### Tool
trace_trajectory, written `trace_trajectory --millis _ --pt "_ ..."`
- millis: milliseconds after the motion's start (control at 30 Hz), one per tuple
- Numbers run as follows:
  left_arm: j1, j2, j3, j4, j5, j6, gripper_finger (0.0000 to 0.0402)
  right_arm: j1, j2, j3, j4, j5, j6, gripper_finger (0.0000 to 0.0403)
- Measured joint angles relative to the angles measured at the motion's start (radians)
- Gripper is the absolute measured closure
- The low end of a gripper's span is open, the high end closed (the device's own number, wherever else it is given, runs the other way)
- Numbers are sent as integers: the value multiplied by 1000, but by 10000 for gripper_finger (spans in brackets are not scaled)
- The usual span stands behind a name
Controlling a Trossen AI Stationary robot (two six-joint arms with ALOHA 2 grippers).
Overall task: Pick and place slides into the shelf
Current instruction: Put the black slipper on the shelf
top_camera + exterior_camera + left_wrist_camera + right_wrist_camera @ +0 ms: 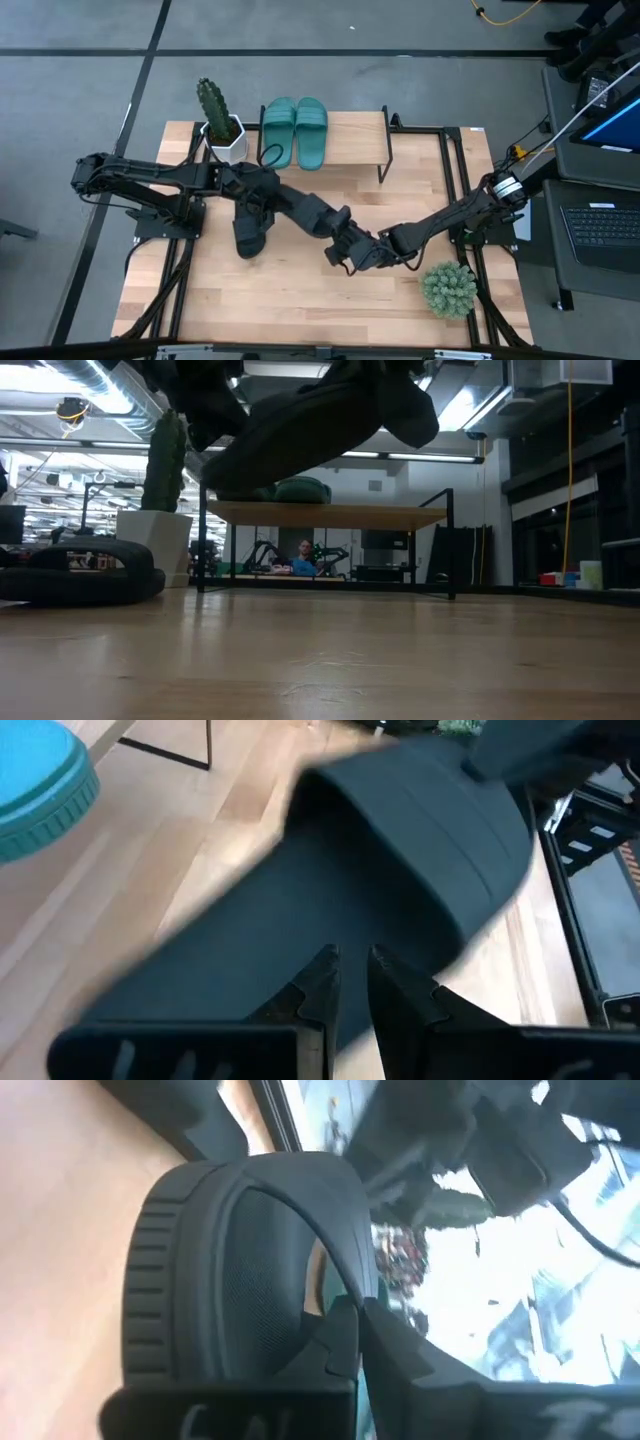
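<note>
Your left gripper (338,250) and right gripper (368,252) both pinch one black slide (240,1270), probably lifted off the table (300,300). Two green slides (295,130) sit on the shelf (360,135).

No text, label, brand or number can be read in any view. The laptop (601,232) at the high view's right edge shows only an illegible screen.
</note>
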Motion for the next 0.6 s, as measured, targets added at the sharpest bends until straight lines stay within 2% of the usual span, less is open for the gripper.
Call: trace_trajectory --millis 133,400,600 --pt "-7 -14 0 2 -25 48 354 0 0 0 0 119 4 397" --pt "-21 -87 1 5 -76 138 354 -4 -2 24 -16 244 6 397" --pt "-50 -123 1 3 -109 188 366 -38 -53 43 -19 277 8 397"
